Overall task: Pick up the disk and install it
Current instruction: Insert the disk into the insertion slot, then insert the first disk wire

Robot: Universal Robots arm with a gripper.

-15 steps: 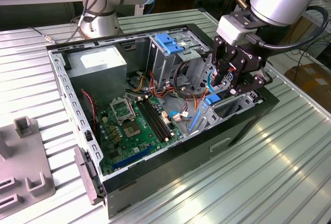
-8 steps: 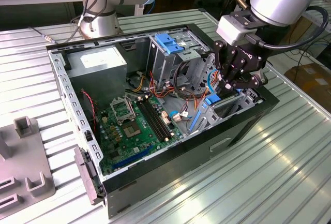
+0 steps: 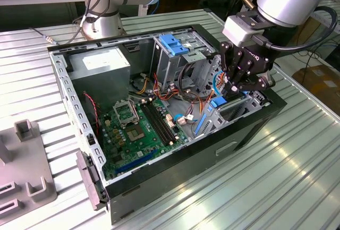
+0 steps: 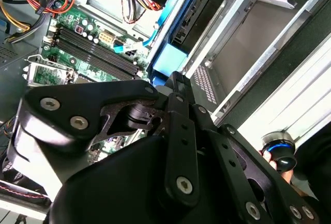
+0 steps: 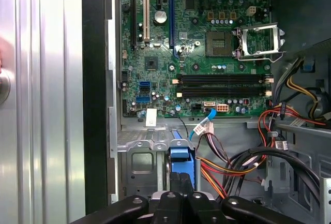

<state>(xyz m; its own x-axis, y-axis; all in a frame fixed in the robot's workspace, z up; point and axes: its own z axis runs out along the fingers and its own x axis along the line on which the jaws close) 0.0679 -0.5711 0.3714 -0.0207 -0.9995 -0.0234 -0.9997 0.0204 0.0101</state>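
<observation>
Your gripper [image 3: 232,87] is pinched shut on the disk [image 3: 219,102] at its blue bracket. The disk sits just under the fingertips, toward 7 o'clock in the exterior view, high in the case [image 3: 252,130]. Its long axis looks roughly 8-to-2 o'clock.

Ribbed table [image 3: 297,187] bears computer case [image 3: 175,183] and grey fixture [image 3: 26,177].
</observation>
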